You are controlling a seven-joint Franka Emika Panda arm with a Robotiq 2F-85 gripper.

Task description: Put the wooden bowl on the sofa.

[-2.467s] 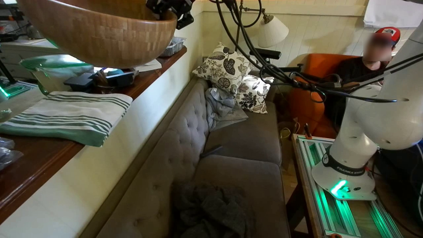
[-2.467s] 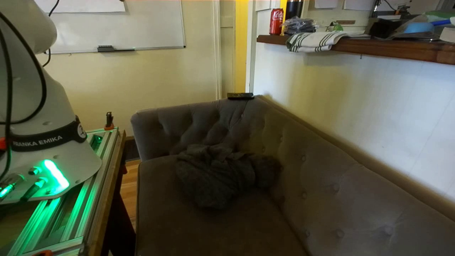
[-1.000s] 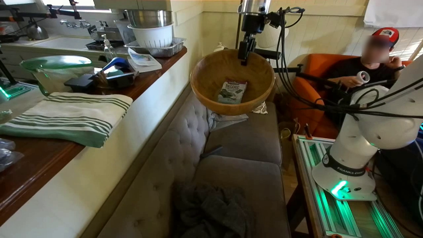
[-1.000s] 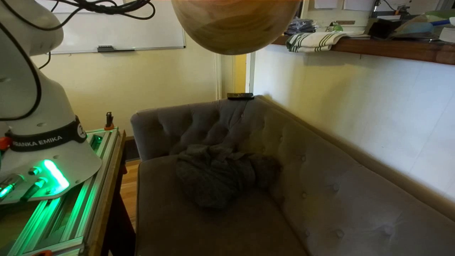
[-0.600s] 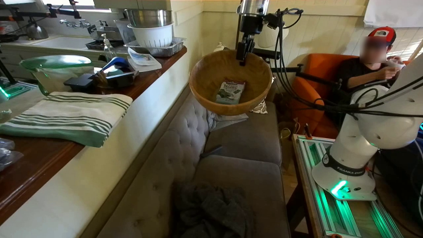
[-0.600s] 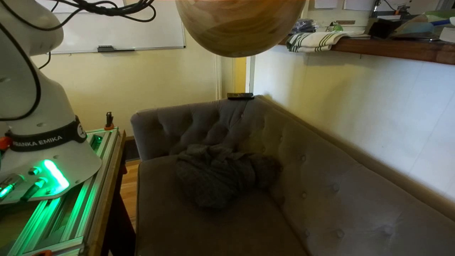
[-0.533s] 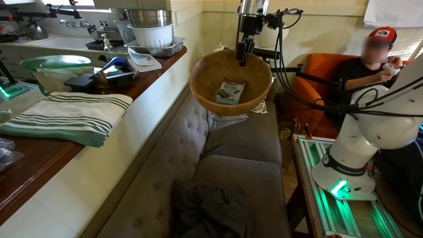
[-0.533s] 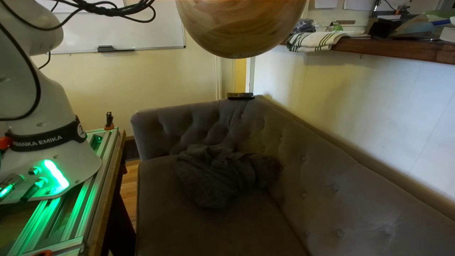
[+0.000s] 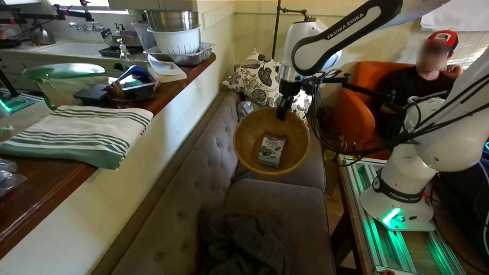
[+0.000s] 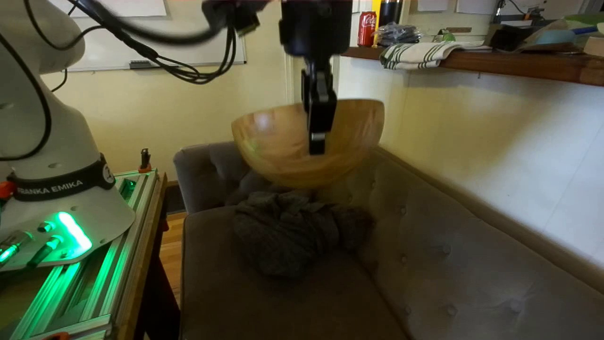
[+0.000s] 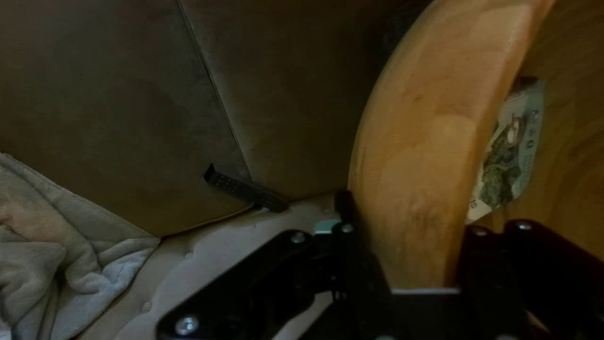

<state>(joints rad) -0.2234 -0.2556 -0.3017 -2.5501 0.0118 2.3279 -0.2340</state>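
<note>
The large tan wooden bowl hangs over the sofa, apart from the seat, in both exterior views. A printed packet lies inside it. My gripper is shut on the bowl's rim; it also shows in an exterior view. In the wrist view, the bowl's wall stands between the fingers of the gripper, and the inner fingertip is partly hidden. The grey-brown seat of the sofa lies below.
A dark blanket lies crumpled on the near seat. A remote lies by the seam at the backrest. Patterned pillows and a light grey blanket are at the far end. A wooden ledge runs above the backrest.
The bowl has come from above the ledge to over the sofa. In the last half second it has moved down, still in my gripper, and the arm has come lower into view.
</note>
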